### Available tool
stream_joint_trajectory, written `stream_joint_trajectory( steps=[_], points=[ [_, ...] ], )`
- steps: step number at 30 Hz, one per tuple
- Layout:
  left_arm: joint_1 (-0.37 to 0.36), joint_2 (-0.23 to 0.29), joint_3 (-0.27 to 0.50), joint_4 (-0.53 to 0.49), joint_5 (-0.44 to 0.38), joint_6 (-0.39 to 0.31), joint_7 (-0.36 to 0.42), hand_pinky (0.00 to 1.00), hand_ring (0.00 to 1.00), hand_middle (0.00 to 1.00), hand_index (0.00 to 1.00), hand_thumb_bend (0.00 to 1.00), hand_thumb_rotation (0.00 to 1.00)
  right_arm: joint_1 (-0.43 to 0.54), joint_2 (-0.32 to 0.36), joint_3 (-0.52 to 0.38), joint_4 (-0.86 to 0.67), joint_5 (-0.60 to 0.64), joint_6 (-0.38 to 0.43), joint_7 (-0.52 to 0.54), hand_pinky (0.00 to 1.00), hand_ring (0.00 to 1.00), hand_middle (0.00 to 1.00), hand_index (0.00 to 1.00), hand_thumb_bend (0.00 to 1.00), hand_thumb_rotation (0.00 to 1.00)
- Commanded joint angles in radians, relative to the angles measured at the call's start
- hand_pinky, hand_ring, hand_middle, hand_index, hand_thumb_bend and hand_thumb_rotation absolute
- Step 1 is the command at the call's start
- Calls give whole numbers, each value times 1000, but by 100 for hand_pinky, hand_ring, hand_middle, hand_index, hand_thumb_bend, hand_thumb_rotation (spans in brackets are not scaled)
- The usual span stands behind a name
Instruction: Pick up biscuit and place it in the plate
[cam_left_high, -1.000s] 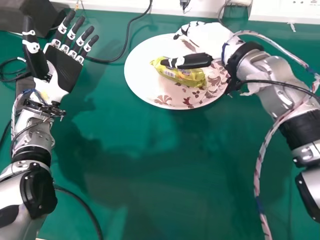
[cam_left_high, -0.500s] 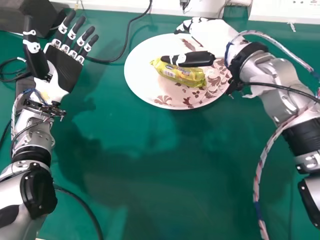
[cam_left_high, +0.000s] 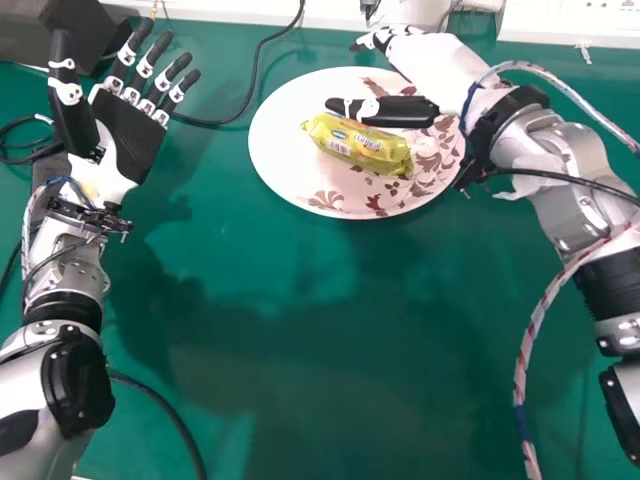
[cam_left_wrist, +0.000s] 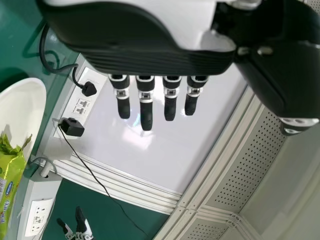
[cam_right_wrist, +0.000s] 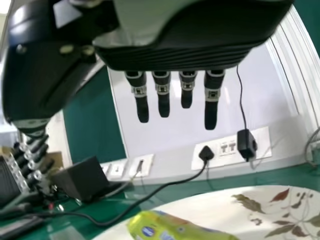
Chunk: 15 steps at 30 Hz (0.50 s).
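"Fingers first?"
"Right hand (cam_left_high: 435, 65), over the plate's (cam_left_high: 285, 165) far right rim: straight, slightly spread. Left hand (cam_left_high: 130, 135), left of the plate: straight, spread wide."
"The biscuit (cam_left_high: 365, 148)?"
"On the plate, long axis slanting from far left to near right."
"How many?"
"One biscuit, one plate, two hands."
"Further out?"
"Green surface (cam_left_high: 300, 330) beneath the plate; white panel (cam_right_wrist: 265, 95) and wall sockets (cam_right_wrist: 228, 148) beyond it."

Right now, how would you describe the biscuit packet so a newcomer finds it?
On the green table, find the round white plate with leaf patterns. The biscuit packet lies on it, shiny yellow, unlike the black-and-white right hand close by.
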Motion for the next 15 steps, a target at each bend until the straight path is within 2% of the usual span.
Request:
stream_joint_trajectory(
  steps=[1, 11, 15],
  points=[
    [10, 7, -7, -7, 2, 1, -13, 94, 89, 98, 100, 90, 41, 18, -4, -22, 6, 24, -34, -32, 77, 89, 97, 93, 94, 27],
    [10, 6, -4, -6, 0, 1, -17, 94, 90, 97, 100, 87, 45, 41, 5, -61, 32, 103, -118, -69, 77, 88, 97, 96, 94, 28],
    [10, 5, -2, -7, -3, 8, -15, 89, 89, 95, 98, 87, 44, 49, 9, -75, 46, 119, -155, -94, 76, 88, 97, 97, 95, 27]
  ],
)
